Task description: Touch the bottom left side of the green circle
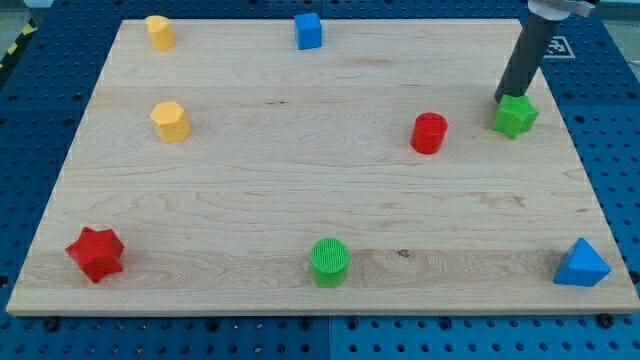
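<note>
The green circle (329, 261) is a short green cylinder near the view's bottom edge of the wooden board (300, 190), about at the middle. My tip (503, 98) is far from it, at the view's upper right, touching the upper left side of a green star-shaped block (516, 116). The dark rod rises from there up to the view's top right.
A red cylinder (429, 132) lies left of the green star. A blue triangle (581, 264) is at the bottom right, a red star (96, 253) at the bottom left. Two yellow blocks (170, 121) (159, 32) stand at the left, a blue cube (308, 31) at the top.
</note>
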You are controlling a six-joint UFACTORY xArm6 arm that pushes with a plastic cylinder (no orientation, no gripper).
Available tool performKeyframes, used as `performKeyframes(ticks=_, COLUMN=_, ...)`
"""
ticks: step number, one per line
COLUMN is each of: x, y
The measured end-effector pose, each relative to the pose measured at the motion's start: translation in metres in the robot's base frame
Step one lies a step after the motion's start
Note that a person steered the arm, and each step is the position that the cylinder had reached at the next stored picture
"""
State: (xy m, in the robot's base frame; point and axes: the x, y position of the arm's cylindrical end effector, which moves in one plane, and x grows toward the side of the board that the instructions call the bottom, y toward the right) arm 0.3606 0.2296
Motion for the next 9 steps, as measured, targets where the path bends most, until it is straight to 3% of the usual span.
performKeyframes(ticks=2, x=0.0, y=-0.119)
performKeyframes(ticks=3, x=0.023, y=-0.185)
performKeyframes(ticks=6, x=0.206, y=-0.267)
performKeyframes(ticks=7, x=0.233, y=-0.297)
performKeyframes(ticks=9, x=0.258, y=-0.283)
